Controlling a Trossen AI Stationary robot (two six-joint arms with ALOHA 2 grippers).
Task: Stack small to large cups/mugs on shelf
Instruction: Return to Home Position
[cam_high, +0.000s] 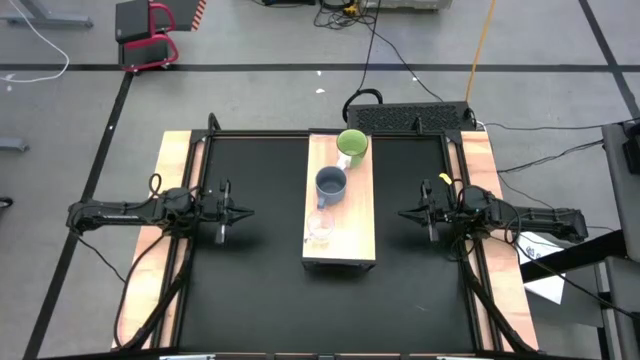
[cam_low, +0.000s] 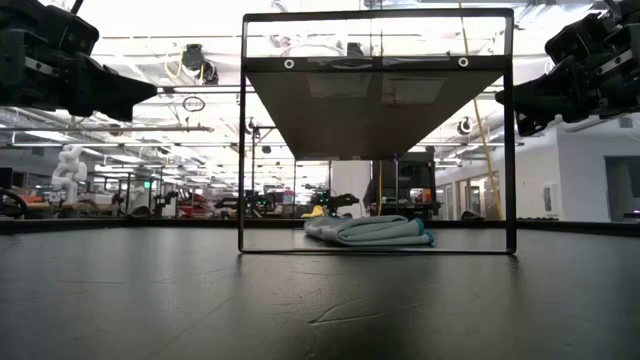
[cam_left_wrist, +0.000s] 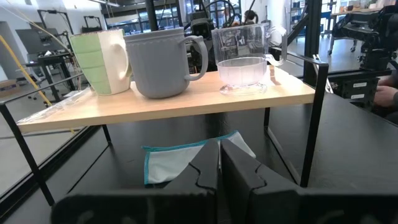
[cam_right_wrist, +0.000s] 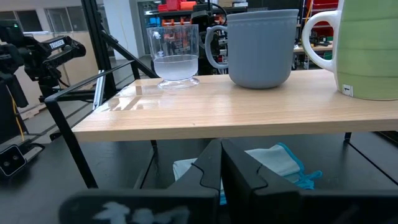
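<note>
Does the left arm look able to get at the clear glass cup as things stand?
Probably yes. The left gripper, shut, sits beside the shelf with only bare table between, and the glass cup stands at the row's end, open on that side. It would have to open first.
</note>
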